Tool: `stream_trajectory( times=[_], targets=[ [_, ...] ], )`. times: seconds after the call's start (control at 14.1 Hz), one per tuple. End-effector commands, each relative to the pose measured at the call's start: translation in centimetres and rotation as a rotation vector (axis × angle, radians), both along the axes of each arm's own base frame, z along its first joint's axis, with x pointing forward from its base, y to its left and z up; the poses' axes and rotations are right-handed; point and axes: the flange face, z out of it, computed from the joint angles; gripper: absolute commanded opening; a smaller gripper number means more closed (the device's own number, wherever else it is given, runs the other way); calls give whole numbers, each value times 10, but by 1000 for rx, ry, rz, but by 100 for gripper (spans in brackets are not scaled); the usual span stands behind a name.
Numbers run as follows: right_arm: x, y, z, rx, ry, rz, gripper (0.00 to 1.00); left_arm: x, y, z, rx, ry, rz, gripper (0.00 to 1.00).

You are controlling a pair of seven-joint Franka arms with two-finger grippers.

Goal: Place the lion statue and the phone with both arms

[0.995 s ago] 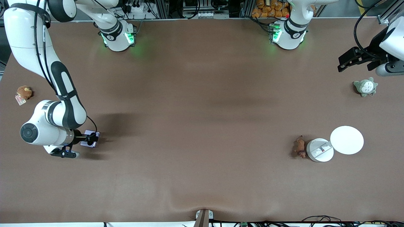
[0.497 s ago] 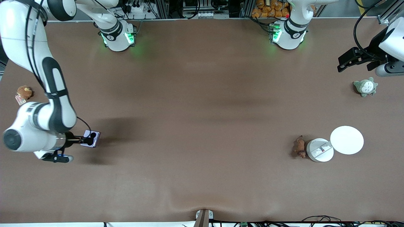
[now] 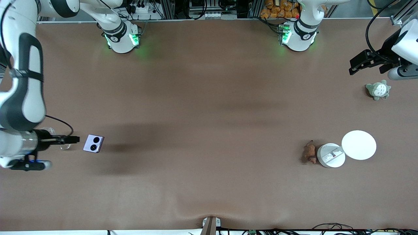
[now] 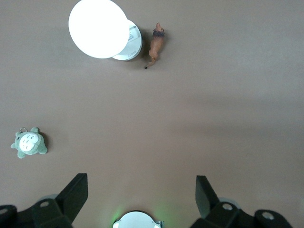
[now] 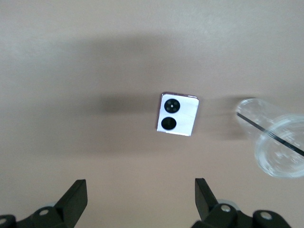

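The pale lavender phone [image 3: 93, 143] lies flat on the brown table, its two black lenses up, and shows in the right wrist view too [image 5: 177, 114]. My right gripper [image 3: 75, 139] is open and empty, just off the phone toward the right arm's end of the table; its fingers [image 5: 141, 190] stand wide apart. The reddish-brown lion statue [image 3: 309, 152] lies on the table beside a white round device, and also shows in the left wrist view [image 4: 156, 43]. My left gripper [image 3: 354, 67] is open and empty in the air, near the grey-green plush; its fingers [image 4: 141, 187] are wide apart.
A white round base [image 3: 330, 155] with a white disc [image 3: 359, 145] stands next to the lion statue. A grey-green and white plush toy [image 3: 377, 90] sits near the left arm's end. A clear glass cup [image 5: 275, 142] lies close to the phone, under my right gripper.
My right gripper has drawn back from the phone toward the right arm's end of the table, leaving the phone lying in place. The left arm has not moved.
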Motion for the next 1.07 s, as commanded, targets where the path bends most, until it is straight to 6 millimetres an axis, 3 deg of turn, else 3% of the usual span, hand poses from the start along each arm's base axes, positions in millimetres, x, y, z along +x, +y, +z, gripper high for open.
stream_trajectory(
  times=[0.0, 0.28, 0.5, 0.64, 0.85, 0.99],
  targets=[
    [-25, 3, 80, 1, -42, 9, 100, -6, -2, 2, 0, -2, 3, 100],
    [-77, 8, 168, 1, -65, 5, 100, -6, -3, 2, 4, -1, 2, 100],
    [-118, 12, 210, -54, -98, -42, 100, -6, -2, 0, 5, 2, 2, 100],
    [-150, 8, 217, -67, -127, -49, 100, -6, -2, -1, 6, 4, 4, 100],
    [-198, 13, 196, -117, -192, -25, 100, -6, -7, 3, 17, -5, -9, 100],
    [-200, 18, 185, -127, -192, -9, 100, -6, -6, 5, 40, -13, -9, 100]
  ],
)
